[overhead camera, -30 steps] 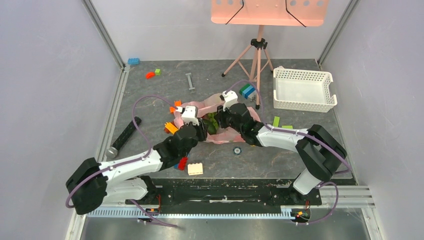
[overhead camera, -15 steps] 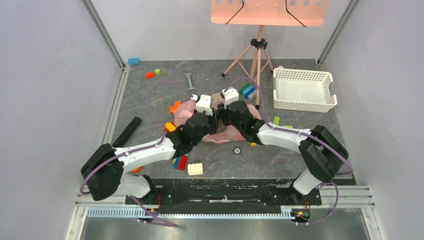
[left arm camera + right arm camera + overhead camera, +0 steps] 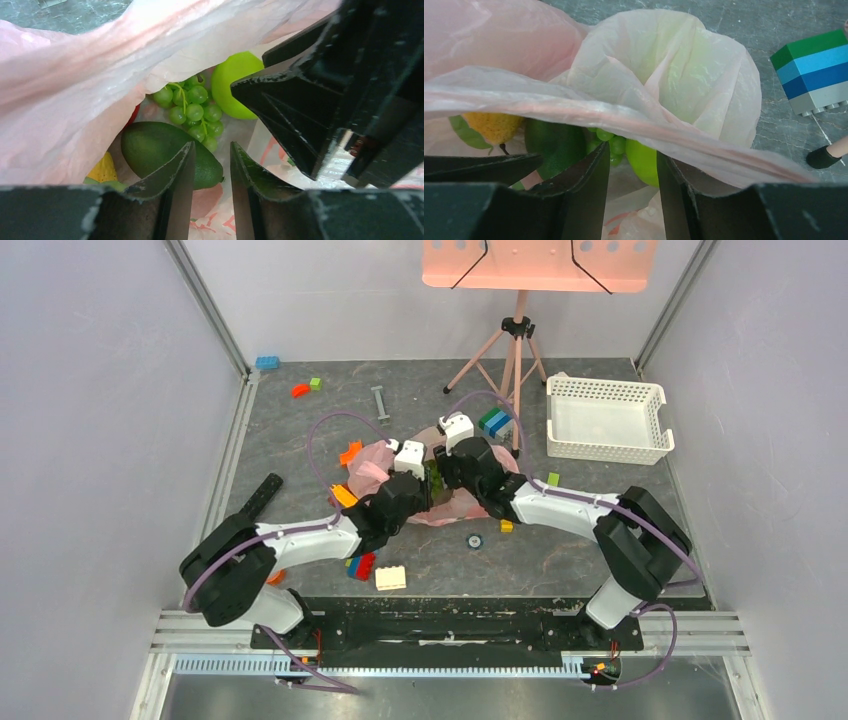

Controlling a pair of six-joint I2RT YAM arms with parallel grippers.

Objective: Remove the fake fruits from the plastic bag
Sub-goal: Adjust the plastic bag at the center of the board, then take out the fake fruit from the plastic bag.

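Note:
The pink plastic bag lies crumpled mid-table, and both grippers meet at its mouth. In the left wrist view its film arches over the fake fruits: a dark avocado, green grapes, a green apple, a lemon and a sliver of red. My left gripper is open just short of the avocado's tip, with nothing between its fingers. My right gripper is open under the bag's upper edge, facing the grapes and green apple. Its black body fills the left wrist view's right side.
A white lattice basket stands at the back right, beside a pink tripod. A blue-green block stack sits just behind the bag. Loose blocks and a black bar lie to the left and near side.
My left arm has shifted slightly right and down at the bag's mouth, meeting the right gripper. The right arm has barely shifted.

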